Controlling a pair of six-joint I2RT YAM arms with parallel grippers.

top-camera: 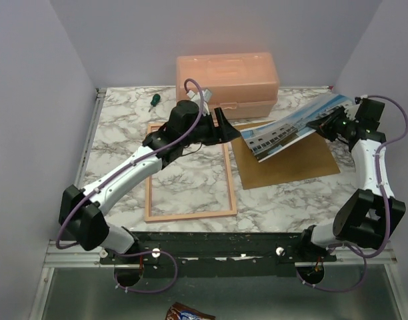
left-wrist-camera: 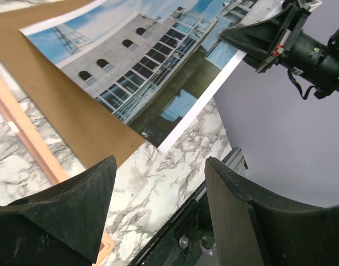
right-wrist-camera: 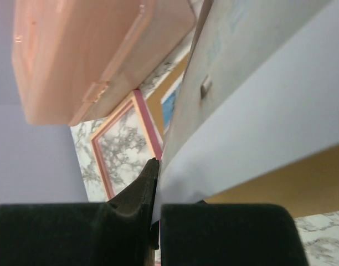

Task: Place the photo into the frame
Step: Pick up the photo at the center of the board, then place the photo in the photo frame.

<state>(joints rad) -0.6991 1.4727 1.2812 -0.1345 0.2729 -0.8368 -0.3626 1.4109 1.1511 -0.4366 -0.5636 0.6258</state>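
We see the right gripper (top-camera: 322, 124) pinching the photo (top-camera: 284, 133) by one edge, slanted above the backing board (top-camera: 291, 170), with the left gripper (top-camera: 229, 130) spread and empty beside it. A hold that thin could let the glossy print sag, slip or crease, or land crooked in the frame (top-camera: 191, 215) lying flat on the worktop (top-camera: 124, 120).

Plain lavender-grey walls (top-camera: 37, 60) close in the white, grey-veined marble-patterned bench (top-camera: 121, 127) on its left, back and right sides, a metal rail (top-camera: 217, 259) runs along its near edge, and the light is soft and even.
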